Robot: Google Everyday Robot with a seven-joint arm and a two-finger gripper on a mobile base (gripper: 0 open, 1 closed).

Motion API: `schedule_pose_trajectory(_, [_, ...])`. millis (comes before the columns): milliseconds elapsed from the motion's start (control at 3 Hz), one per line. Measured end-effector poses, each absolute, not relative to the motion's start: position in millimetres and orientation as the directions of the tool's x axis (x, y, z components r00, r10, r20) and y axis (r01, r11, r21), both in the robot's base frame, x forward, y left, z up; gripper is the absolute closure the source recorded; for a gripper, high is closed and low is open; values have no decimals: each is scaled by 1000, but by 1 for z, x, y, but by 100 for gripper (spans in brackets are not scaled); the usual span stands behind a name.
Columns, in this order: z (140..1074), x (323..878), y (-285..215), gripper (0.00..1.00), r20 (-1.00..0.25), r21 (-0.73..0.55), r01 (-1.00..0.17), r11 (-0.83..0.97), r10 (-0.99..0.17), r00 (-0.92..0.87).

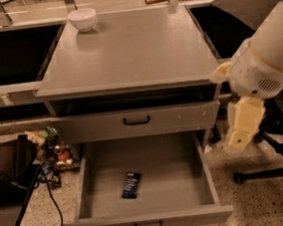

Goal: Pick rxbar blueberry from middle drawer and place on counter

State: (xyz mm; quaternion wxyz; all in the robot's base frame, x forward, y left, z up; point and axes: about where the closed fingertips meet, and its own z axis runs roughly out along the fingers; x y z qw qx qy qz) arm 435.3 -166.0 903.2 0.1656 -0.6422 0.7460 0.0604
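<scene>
Here, dark rxbar blueberry [131,185] flat in middle drawer [170,174], tool [243,125] at right.

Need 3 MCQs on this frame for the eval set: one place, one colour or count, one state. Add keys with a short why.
1. What colour is the bowl on the counter?
A. white
B. red
C. black

2. Where does the rxbar blueberry lie?
A. on the counter
B. on the floor of the middle drawer
C. in the bowl

3. In what state is the middle drawer?
A. shut
B. pulled open
C. taken out and set on the ground

Key:
1 A, the bowl at the counter's far left corner is plainly white.
2 B, the dark wrapper lies flat on the drawer's grey floor.
3 B, its whole floor shows below the drawer above. The gripper hangs to the right of the drawer, apart from the bar.
</scene>
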Motion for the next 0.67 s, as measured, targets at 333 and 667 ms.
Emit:
schedule_pose_trajectory(333, [854,429,-136,0,-419,-36,-992,118,-903,-92])
schedule_pose_trajectory(667, [798,420,-107,0,-495,93,-992,85,-860,-121])
